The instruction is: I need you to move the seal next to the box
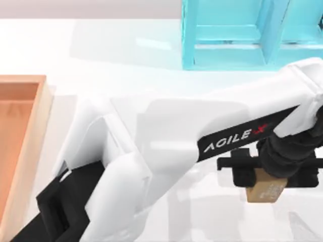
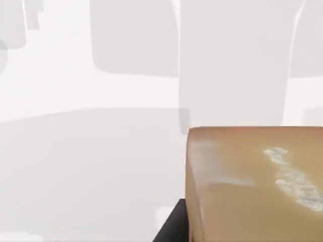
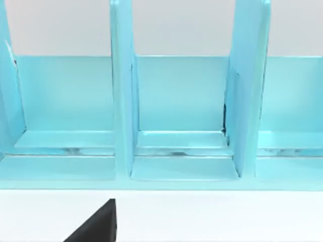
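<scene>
left arm [image 1: 166, 146]: stretched across toward table's right | left gripper [image 1: 262, 176]: fingers clamped

Between the box [image 1: 43, 108] at left and the turquoise frame [image 1: 227, 40] at the far edge, we saw open bench [image 1: 121, 55].

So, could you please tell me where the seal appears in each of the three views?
Top view: the seal is at lower right, beneath the left gripper, far from the box.
Left wrist view: the seal looms close, speckled mark showing, above the white table.
Right wrist view: this camera faces the turquoise frame.
Shared landmark: the turquoise frame, at the top view's upper right.
</scene>
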Available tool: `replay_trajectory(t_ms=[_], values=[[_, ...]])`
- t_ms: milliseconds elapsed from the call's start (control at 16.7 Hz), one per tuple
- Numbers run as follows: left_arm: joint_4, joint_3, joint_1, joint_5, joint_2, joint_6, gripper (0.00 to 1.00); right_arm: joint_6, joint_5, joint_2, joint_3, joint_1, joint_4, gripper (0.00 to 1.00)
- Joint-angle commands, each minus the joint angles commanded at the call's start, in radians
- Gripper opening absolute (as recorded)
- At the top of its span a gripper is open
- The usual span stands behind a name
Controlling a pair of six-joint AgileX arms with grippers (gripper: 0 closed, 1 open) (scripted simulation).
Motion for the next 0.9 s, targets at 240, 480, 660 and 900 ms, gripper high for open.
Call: replay_trajectory(t_ms=[240,480,660,900], values=[[0.002,-0.01,0.013,0.001,-0.005,0.014,0.0,0.0,0.0,0.0,0.0,0.0,0.0,1.0],[0.0,-0.091,0.155,0.014,-0.086,0.155,0.0,0.0,0.0,0.0,0.0,0.0,0.0,1.0],[0.002,-0.187,0.335,0.027,-0.19,0.331,0.0,0.0,0.0,0.0,0.0,0.0,0.0,1.0],[0.007,-0.336,0.605,0.045,-0.349,0.595,0.0,0.0,0.0,0.0,0.0,0.0,0.0,1.0]])
